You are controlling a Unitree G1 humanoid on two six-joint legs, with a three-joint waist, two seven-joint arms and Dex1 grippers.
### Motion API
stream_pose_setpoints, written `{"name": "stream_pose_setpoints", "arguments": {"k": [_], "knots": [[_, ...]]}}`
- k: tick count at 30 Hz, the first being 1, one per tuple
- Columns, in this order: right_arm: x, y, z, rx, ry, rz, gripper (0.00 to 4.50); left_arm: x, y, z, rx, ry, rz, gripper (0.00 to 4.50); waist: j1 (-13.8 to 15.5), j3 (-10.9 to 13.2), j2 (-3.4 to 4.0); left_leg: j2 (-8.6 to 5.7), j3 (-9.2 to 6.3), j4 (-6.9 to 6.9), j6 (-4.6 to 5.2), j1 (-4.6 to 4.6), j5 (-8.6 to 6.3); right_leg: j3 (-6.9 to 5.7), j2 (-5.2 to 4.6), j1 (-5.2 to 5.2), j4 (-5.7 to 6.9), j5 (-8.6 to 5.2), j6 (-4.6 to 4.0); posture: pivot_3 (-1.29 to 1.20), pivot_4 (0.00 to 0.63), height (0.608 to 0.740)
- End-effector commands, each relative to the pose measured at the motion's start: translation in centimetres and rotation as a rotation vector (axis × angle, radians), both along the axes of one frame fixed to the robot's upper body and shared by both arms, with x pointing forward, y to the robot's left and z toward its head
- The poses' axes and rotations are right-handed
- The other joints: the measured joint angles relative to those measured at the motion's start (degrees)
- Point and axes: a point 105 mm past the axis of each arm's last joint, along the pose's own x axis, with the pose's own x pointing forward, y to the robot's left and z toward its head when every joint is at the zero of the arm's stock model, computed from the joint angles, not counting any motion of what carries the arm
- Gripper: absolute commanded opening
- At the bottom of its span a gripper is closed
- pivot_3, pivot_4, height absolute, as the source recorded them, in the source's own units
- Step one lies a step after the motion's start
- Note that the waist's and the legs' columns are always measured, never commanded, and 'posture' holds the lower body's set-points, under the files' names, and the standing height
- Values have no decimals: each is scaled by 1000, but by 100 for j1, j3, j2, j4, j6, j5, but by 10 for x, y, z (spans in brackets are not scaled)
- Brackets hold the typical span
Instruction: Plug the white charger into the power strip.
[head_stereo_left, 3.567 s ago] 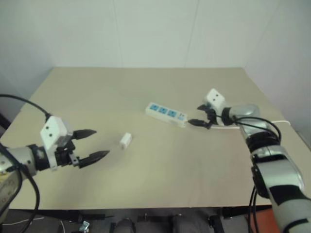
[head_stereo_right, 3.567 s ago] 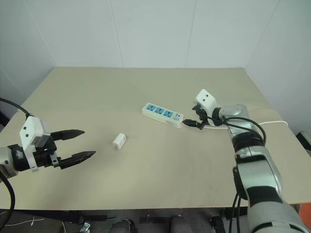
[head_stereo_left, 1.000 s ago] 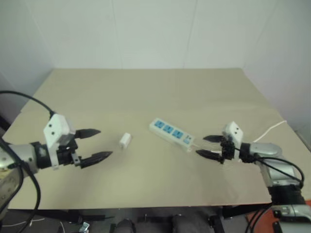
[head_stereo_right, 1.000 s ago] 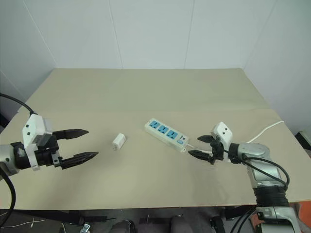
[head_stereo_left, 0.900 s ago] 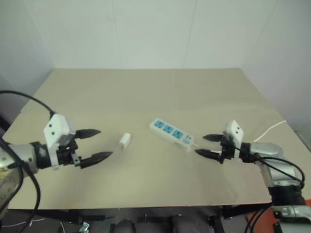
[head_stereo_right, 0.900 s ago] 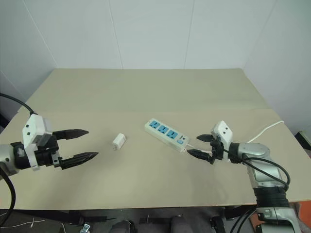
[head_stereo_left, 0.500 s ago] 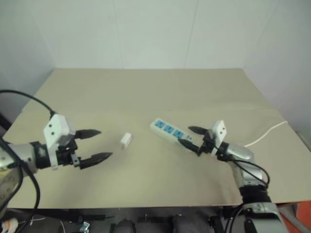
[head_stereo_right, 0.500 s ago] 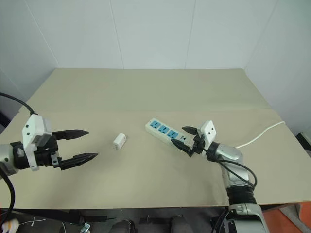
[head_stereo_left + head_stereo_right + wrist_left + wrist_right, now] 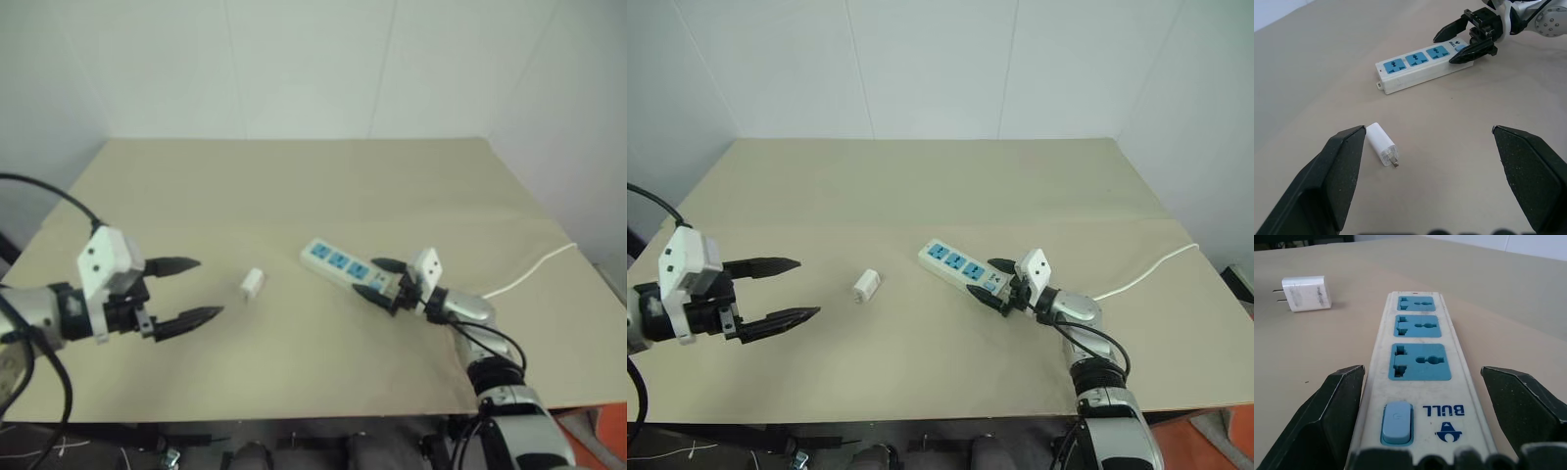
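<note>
The power strip (image 9: 340,265), a white bar with three blue sockets, lies flat near the table's middle. My right gripper (image 9: 369,277) is open, its black fingers on either side of the strip's switch end (image 9: 1398,422), level with the tabletop. The white charger (image 9: 253,284) lies on its side left of the strip, its prongs bare (image 9: 1382,146). Left of the charger my left gripper (image 9: 209,288) hovers open above the table, holding nothing. In the left wrist view the charger sits just beside one fingertip (image 9: 1354,142).
The strip's thin white cable (image 9: 529,268) runs from under my right gripper to the table's right edge. The beige table (image 9: 294,186) stretches bare behind the strip up to white walls. Its front edge (image 9: 294,409) is close below both arms.
My right gripper has swung left from beyond the strip's cable end and now straddles its switch end. The left gripper and the charger have stayed put; the strip has moved nearer the front edge.
</note>
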Motion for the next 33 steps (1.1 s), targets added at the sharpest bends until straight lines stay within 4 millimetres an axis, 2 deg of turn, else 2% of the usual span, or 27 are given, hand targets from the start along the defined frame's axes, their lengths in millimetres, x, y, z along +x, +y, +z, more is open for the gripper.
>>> {"name": "stream_pose_setpoints", "arguments": {"k": [1,9,18,24,33], "knots": [[-2,-2,-10,-23,24,4,4464,-8,-3,6,-12,-24,5,4500,4,-1,-1,0,0,0,0,4,0,0,0,4,0,-1,1,0,150,740],[-4,-9,-15,-19,42,-15,4464,-24,-4,5,-31,-23,49,4500,29,-1,-2,1,-1,0,0,10,0,-1,-1,13,-1,-3,3,0,150,740],[2,-10,0,-4,-16,-41,4464,-23,-7,4,-42,-23,53,4500,33,-2,-3,0,0,0,0,13,0,-1,-1,15,-2,-8,11,0,150,740],[2,-19,12,2,-59,-66,4464,-22,-11,2,-55,-21,50,4500,34,-1,-2,0,0,0,0,11,0,-1,-1,12,-1,-8,10,0,150,740],[-2,-29,2,-15,-24,-82,4464,-21,-15,1,-81,-23,50,4500,4,-1,-2,0,0,0,0,9,0,0,-1,10,-1,-7,9,0,150,740]]}}
